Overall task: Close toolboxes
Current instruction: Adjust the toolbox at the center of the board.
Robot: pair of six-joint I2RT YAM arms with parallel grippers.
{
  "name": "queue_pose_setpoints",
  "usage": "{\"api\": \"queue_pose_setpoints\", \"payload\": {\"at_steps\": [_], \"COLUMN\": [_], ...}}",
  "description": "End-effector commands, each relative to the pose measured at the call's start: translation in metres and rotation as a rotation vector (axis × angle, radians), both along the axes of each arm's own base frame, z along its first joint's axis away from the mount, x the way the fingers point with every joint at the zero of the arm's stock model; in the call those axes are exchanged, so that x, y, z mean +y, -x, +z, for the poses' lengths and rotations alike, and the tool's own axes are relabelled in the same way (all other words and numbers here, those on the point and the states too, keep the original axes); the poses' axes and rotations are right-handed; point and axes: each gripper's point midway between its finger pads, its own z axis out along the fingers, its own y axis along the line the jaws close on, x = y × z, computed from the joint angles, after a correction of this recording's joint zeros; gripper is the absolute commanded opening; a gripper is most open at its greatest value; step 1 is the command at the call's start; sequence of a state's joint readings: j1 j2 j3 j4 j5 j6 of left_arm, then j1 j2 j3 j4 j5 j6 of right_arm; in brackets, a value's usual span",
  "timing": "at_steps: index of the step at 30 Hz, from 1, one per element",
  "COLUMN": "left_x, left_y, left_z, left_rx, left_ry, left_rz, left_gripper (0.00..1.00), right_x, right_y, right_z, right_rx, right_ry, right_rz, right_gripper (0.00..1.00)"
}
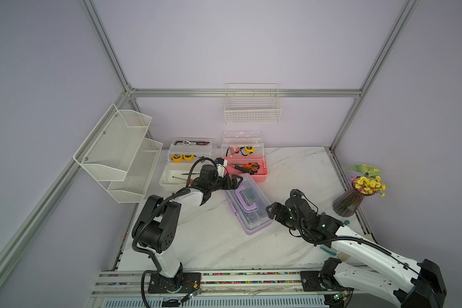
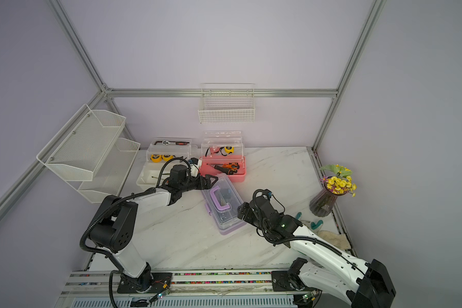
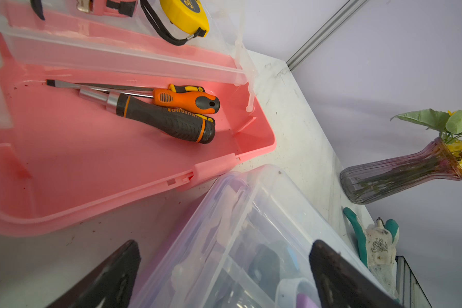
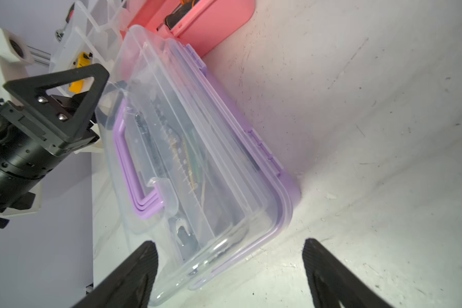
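The purple toolbox (image 1: pixel 247 204) lies slantwise mid-table with its clear lid down on the base and its purple handle (image 4: pixel 134 170) folded flat. Behind it the pink toolbox (image 1: pixel 247 169) stands with its lid raised and screwdrivers (image 3: pixel 171 112) in the base. To its left the white toolbox (image 1: pixel 176 176) also has its lid up. My left gripper (image 1: pixel 238 181) is open over the far end of the purple toolbox (image 3: pixel 251 226), one finger on either side of that corner. My right gripper (image 1: pixel 269 212) is open by its near right end (image 4: pixel 198 149), holding nothing.
A glass vase of yellow flowers (image 1: pixel 350 200) stands at the table's right edge, with a green and white glove (image 2: pixel 315 225) lying near it. A white wire basket (image 1: pixel 252 106) hangs on the back wall. A two-tier mesh shelf (image 1: pixel 118 152) is on the left wall.
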State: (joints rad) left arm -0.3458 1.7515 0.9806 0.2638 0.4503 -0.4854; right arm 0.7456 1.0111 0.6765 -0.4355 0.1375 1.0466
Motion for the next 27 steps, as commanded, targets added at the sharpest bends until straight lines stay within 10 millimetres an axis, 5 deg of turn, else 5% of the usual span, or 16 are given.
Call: {"api": "queue_pose_setpoints", "payload": {"at_steps": [1, 6, 14, 19, 27], "left_x": [-0.007, -0.006, -0.003, 0.003, 0.028], "left_y": [-0.004, 0.011, 0.047, 0.075, 0.089], "left_z": [0.008, -0.01, -0.022, -0.035, -0.007], "left_rx": [-0.03, 0.021, 0.103, 0.174, 0.104], "left_ry": [0.012, 0.014, 0.093, 0.118, 0.052], "left_rz": [-0.052, -0.071, -0.084, -0.066, 0.025], "left_gripper": [1.0, 0.99, 0.96, 0.95, 0.97], "right_x": [0.011, 0.035, 0.013, 0.02, -0.009], "right_y": [-0.011, -0.027, -0.06, -0.071, -0.074], "right_z": [-0.002, -0.002, 0.006, 0.012, 0.019], "right_rx": [-0.029, -0.082, -0.152, -0.185, -0.184], "right_ry": [-0.039, -0.102, -0.035, -0.052, 0.061], "right_rz": [0.009, 0.076, 0.053, 0.101, 0.029], "right_gripper": [0.89, 0.9, 0.89, 0.87, 0.87]}}
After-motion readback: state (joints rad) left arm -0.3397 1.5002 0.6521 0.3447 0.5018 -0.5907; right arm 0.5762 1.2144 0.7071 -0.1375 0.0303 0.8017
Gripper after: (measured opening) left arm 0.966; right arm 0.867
